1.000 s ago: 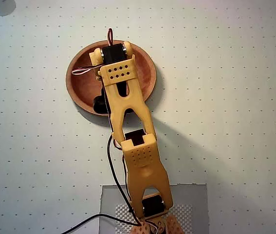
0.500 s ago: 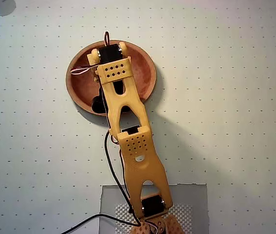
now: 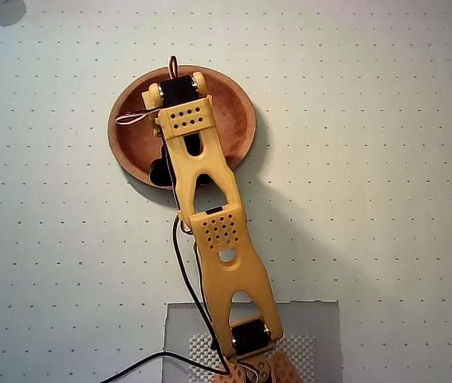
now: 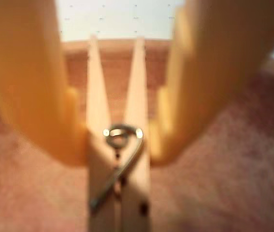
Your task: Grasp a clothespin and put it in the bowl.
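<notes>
Overhead: arm (image 3: 210, 199) over bowl (image 3: 237, 108).

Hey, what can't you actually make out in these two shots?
- Overhead view: clothespin and gripper hidden under the arm, which also covers the middle of the bowl.
- Wrist view: clothespin cut off at the bottom edge; fingers blurred, so whether it touches the bowl floor is unclear.

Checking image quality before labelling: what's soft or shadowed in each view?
Wrist view: the gripper fingers are a close yellow blur, the clothespin is soft with glare on its coil, and the bowl is out of focus. Overhead view: sharp and evenly lit; the arm casts a soft shadow rightward.
</notes>
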Robot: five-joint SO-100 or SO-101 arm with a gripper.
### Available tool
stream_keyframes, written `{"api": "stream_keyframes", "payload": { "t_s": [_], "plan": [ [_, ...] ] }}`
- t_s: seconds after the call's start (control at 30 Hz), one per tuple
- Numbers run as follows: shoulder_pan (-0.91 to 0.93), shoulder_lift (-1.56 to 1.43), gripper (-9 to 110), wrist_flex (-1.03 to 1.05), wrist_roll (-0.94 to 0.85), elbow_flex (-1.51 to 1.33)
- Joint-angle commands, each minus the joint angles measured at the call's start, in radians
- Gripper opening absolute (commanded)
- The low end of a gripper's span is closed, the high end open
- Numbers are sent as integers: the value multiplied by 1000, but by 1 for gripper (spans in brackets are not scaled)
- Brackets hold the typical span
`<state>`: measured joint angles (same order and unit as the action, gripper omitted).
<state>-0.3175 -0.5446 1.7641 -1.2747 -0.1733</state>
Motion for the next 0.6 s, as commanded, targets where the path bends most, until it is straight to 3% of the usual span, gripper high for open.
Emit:
{"api": "stream_keyframes", "payload": {
  "t_s": [0.0, 0.3, 0.57],
  "plan": [
    [-8, -25, -2, 20, -18, 71],
    [-6, 18, -1, 20, -2, 69],
    [-6, 21, 20, 20, -2, 54]
  ]
}}
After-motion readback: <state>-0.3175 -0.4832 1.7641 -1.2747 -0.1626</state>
